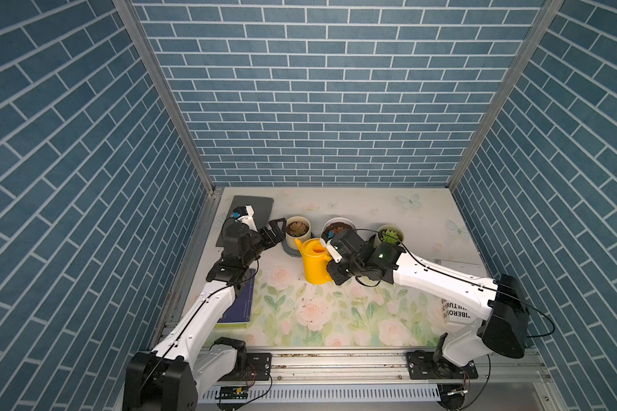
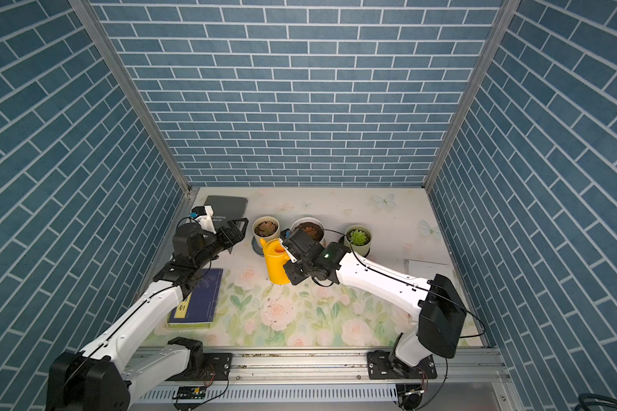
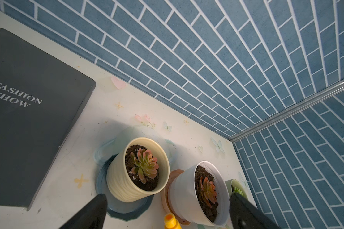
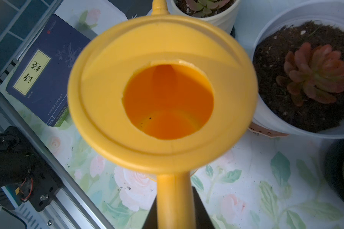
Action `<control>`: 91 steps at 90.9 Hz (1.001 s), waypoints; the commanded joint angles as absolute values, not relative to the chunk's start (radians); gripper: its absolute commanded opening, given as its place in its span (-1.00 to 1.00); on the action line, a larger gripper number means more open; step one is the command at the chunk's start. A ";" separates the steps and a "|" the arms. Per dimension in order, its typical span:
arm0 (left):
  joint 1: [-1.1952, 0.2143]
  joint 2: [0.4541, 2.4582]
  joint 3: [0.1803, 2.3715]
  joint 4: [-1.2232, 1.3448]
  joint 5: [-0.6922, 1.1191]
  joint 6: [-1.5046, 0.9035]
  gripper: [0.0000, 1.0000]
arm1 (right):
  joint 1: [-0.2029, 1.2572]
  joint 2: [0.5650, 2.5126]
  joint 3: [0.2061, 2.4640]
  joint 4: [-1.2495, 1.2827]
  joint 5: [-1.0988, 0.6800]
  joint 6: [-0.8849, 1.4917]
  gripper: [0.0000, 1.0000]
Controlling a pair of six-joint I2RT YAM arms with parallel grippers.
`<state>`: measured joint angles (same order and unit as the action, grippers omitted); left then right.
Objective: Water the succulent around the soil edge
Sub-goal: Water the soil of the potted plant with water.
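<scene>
The succulent (image 1: pixel 297 228) (image 2: pixel 265 228) (image 3: pixel 145 165) is a reddish-green rosette in a cream ribbed pot (image 3: pixel 119 178) on a grey-blue saucer (image 3: pixel 127 212). Its soil edge (image 3: pixel 132 151) is a thin dark ring inside the rim. A yellow watering can (image 1: pixel 314 263) (image 2: pixel 275 265) (image 4: pixel 163 95) stands upright just in front of that pot. Its spout tip (image 3: pixel 170 219) is near the pot's side. My right gripper (image 1: pixel 330 268) (image 4: pixel 174 208) is shut on the can's handle. To the left of the cream pot, my left gripper (image 1: pixel 276 231) (image 2: pixel 237 229) (image 3: pixel 168 196) is open and holds nothing.
A wider white pot (image 1: pixel 337 227) (image 4: pixel 266 119) with an orange-red rosette stands right of the succulent, then a pale green pot (image 1: pixel 390 235). A dark grey book (image 3: pixel 28 111) lies at the back left. A blue book (image 2: pixel 200 302) lies under my left arm.
</scene>
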<state>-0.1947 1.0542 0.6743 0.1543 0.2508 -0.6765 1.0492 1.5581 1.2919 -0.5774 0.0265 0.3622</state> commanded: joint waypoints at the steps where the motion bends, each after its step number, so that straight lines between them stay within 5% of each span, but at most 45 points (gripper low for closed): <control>1: -0.196 1.040 0.674 0.153 0.244 -0.664 1.00 | 1.065 1.594 1.347 -0.560 0.050 0.392 -1.00; 91: -0.196 1.024 0.672 0.155 0.244 -0.667 1.00 | 1.100 1.649 1.383 -0.547 0.190 0.554 -1.00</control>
<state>-0.1947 1.0378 0.6743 0.1539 0.2478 -0.6765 1.0950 1.6760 1.3811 -0.5598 0.1486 0.5117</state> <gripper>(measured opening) 0.998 0.205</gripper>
